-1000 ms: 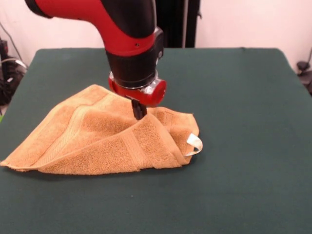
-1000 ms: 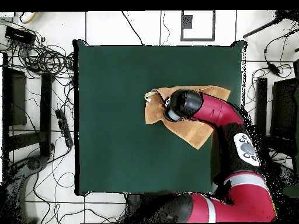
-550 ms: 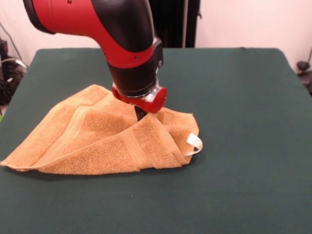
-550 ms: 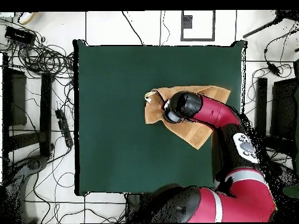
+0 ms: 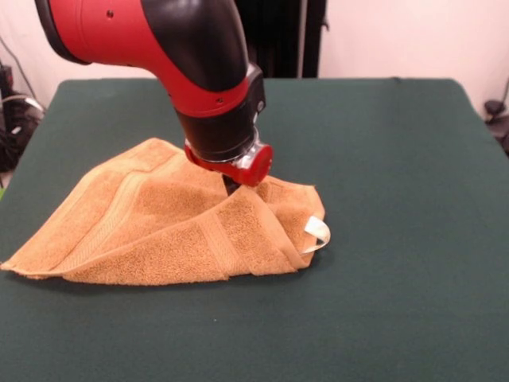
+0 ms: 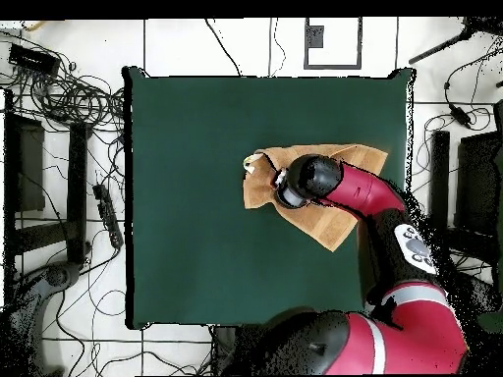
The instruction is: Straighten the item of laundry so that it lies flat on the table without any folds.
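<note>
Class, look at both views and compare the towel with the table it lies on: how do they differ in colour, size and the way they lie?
Colour: the towel is golden-orange, the table dark green. Size: the towel covers only a small patch in the overhead view, while the table is far larger. Pose: the towel lies folded and bunched, with a white tag sticking out; the table lies flat and smooth. Both have soft cloth-like surfaces.

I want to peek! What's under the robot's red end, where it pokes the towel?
The gripper dips into a fold of the orange towel, which lies bunched on the green table. Its dark tip shows; the cloth hides the rest.
</note>
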Available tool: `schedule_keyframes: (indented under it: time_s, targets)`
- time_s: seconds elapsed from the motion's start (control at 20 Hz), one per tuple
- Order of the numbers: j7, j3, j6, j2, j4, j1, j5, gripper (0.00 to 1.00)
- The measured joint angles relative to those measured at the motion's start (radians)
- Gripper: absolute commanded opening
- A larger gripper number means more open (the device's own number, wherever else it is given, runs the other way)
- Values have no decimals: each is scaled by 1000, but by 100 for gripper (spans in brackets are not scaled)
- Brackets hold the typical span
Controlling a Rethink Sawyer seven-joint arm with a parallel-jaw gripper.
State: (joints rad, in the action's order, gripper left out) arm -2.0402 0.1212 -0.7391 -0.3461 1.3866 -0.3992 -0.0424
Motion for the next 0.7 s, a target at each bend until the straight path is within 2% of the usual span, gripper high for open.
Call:
schedule_keyframes:
  time_s: [0.7]
  targets:
    - [0, 24, -4, 0, 13, -24, 2, 0]
